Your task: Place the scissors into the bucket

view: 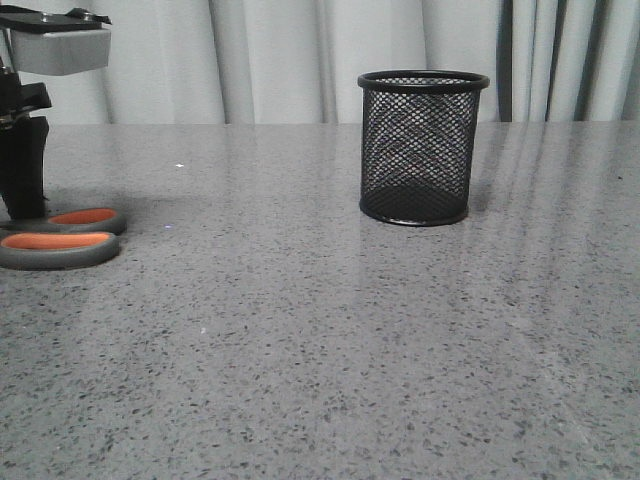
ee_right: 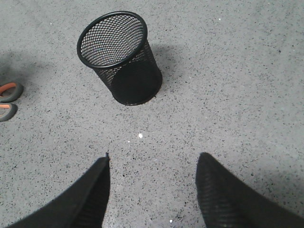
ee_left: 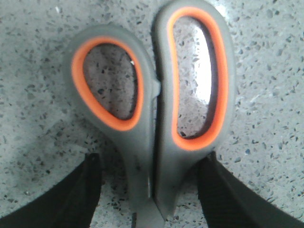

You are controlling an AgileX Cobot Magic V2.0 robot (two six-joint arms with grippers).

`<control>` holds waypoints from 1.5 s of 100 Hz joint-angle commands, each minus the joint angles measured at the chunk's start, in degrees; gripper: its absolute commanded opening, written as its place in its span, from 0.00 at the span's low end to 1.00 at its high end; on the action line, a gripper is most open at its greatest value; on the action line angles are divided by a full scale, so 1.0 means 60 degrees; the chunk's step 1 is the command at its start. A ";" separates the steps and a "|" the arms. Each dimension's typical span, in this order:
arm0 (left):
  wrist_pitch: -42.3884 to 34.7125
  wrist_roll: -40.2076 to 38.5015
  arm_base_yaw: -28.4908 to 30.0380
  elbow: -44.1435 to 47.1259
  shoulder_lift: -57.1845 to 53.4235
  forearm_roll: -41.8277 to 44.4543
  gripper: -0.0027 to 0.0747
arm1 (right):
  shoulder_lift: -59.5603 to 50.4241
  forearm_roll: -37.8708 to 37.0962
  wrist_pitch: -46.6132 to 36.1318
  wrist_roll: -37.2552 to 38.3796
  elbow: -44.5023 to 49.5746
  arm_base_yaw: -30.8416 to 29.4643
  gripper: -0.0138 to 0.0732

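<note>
Grey speckled stone table [view: 330, 340], pale curtains [view: 270, 60] behind. Scissors [view: 62, 238] flat on the table at about nine o'clock in the front view, right at the picture's edge: two dark grey handle loops lined in orange, side by side, the farther loop smaller in view. Blades out of sight past the frame edge or behind the arm. Left gripper [view: 22, 185] directly over the inner end of the handles, black fingers reaching down to the table there.

From the left wrist: scissors [ee_left: 152, 109] filling the picture, handle loops pressed together, smaller loop beside the longer one, shanks running down between the two black fingers [ee_left: 71, 194]. Left gripper [ee_left: 151, 190] spread apart, one finger on each side of the shanks; the finger beside the longer loop close against the handle, the other with a bare strip of table between. Touching or not: cannot tell.

Bucket [view: 422, 147] upright at about one o'clock in the front view, black wire mesh with solid rim and base, well apart from the scissors.

From the right wrist: bucket [ee_right: 119, 57] mouth up, nothing visible inside; orange-lined loop tips of the scissors [ee_right: 8, 100] at the picture's edge. Right gripper [ee_right: 153, 190] apart, hanging above bare table, holding nothing.
</note>
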 commanded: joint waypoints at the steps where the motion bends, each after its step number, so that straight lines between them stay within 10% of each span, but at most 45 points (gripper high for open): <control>1: 0.0262 -0.0051 -0.0103 -0.0021 -0.0064 -0.0144 0.47 | 0.0054 0.0047 -0.0492 -0.0109 -0.0303 -0.0050 0.58; 26: 0.0262 -0.0933 -0.0103 -0.0021 -0.0064 -0.0289 0.01 | 0.0054 0.0047 -0.0492 -0.0109 -0.0303 -0.0050 0.58; 101: 0.0243 -0.3945 -0.0998 -0.2115 -0.3075 -0.0199 0.01 | 0.0054 0.0755 -0.0719 -0.0148 -0.0303 -0.0050 0.58; 150: 0.0178 -0.5908 -0.3692 -0.2890 -0.4316 0.0297 0.01 | 0.0054 0.7294 -0.1091 -0.3931 -0.0303 -0.0050 0.58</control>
